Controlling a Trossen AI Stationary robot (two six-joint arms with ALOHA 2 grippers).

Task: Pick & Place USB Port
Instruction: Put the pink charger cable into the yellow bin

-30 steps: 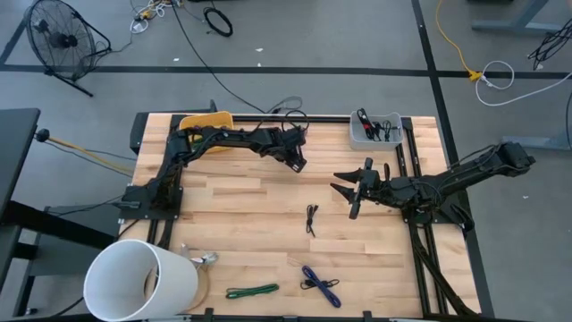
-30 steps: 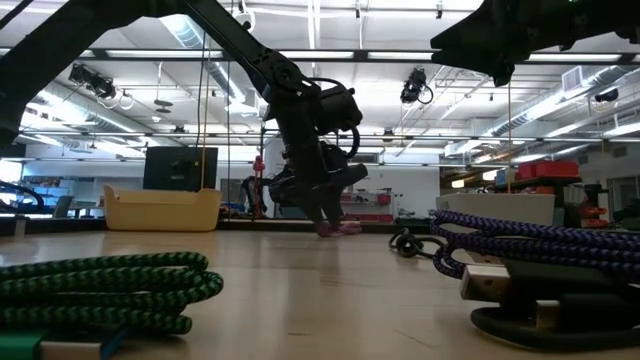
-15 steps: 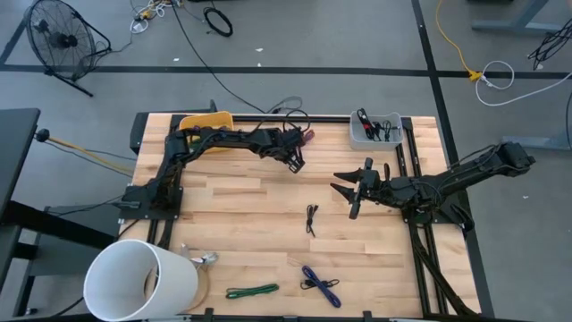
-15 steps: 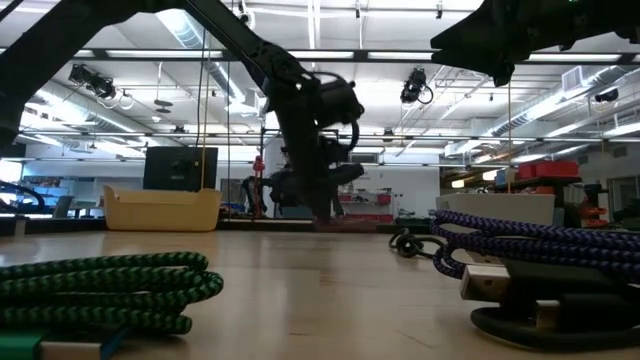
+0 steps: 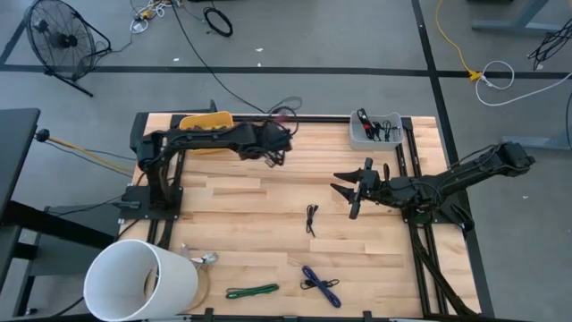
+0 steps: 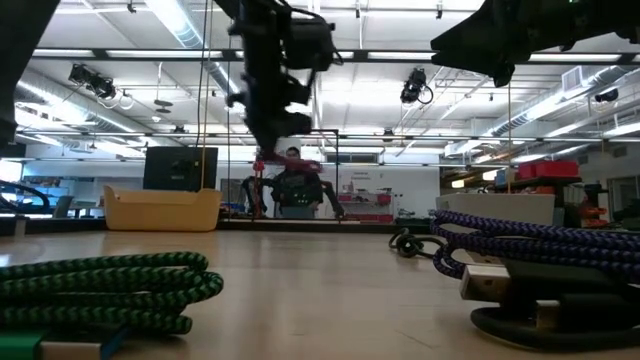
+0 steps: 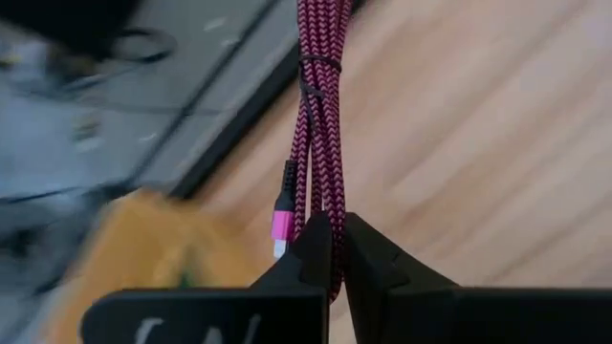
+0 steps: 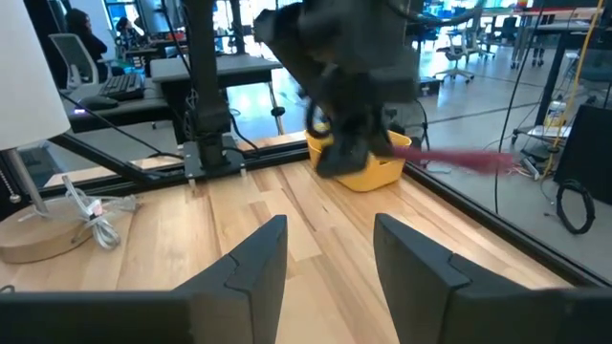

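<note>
Left claw [image 7: 334,250] grips the pink cable [image 7: 320,115], seemingly above the table [image 5: 232,192].

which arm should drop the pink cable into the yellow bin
Left. The left gripper is already shut on the pink cable, lifted off the table beside the yellow bin. The right gripper is open, mid-table, farther away.

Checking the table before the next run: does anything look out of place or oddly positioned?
Only loose cables lie about: a black one mid-table, green and blue ones at the front edge. The left gripper holds a magenta cable in the air; the right gripper waits open.
</note>
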